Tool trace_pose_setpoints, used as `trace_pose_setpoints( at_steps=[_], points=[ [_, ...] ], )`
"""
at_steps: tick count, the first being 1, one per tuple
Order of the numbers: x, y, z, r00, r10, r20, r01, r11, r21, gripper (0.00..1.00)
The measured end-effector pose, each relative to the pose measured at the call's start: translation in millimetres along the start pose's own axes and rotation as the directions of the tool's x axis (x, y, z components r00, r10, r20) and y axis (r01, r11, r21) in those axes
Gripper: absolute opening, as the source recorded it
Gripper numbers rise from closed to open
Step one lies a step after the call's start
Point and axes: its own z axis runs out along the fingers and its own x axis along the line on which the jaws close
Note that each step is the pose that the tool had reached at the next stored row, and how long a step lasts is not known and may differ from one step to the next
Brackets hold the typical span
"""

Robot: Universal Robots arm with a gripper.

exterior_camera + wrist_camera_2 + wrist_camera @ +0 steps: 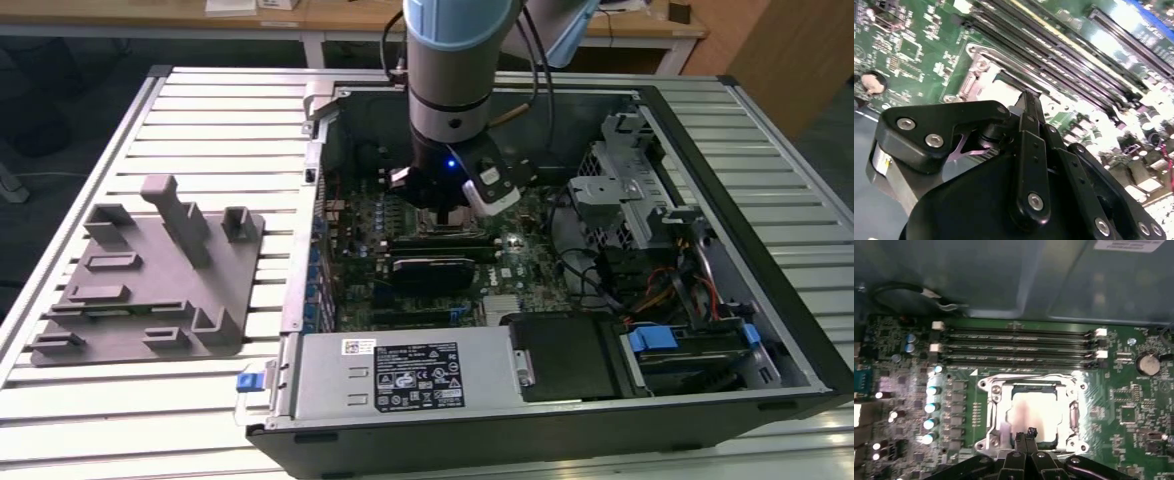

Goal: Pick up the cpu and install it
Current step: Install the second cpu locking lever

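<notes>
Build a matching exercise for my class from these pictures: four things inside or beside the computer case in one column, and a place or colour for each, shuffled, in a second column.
Things:
1. cpu
2. grey fixture block
3. memory slots
4. gripper

Places or colours:
A. long black rows beside the socket frame
B. on the slatted table outside the case, at the exterior view's left
C. pale square lying inside the metal socket frame
D. black, poised at the socket's edge, just over the board

Pairs: 1-C, 2-B, 3-A, 4-D
</notes>
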Motion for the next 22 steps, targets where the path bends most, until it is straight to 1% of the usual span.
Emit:
trace_pose_setpoints(
  at_steps=[3, 5, 8, 9, 13, 20, 22],
  points=[
    [-4.6, 3.9, 0.9, 1.0000, 0.000, -0.0006, 0.000, 1.0000, 0.0037, 0.11],
    [-5.5, 6.1, 1.1, 1.0000, 0.000, -0.0017, 0.000, 1.0000, 0.0097, 0.11],
    [-6.3, 9.0, -0.2, 1.0000, -0.001, -0.0036, 0.001, 0.9998, 0.0209, 0.11],
    [-6.4, 10.0, -0.9, 1.0000, -0.001, -0.0039, 0.001, 0.9997, 0.0229, 0.11],
    [-6.7, 12.7, -4.6, 1.0000, -0.001, -0.0039, 0.001, 0.9997, 0.0234, 0.11],
    [-7.5, 16.0, -19.8, 1.0000, -0.001, -0.0039, 0.001, 0.9997, 0.0234, 0.11],
    [-7.6, 16.2, -20.5, 1.0000, -0.001, -0.0037, 0.001, 0.9997, 0.0232, 0.11]
  ],
)
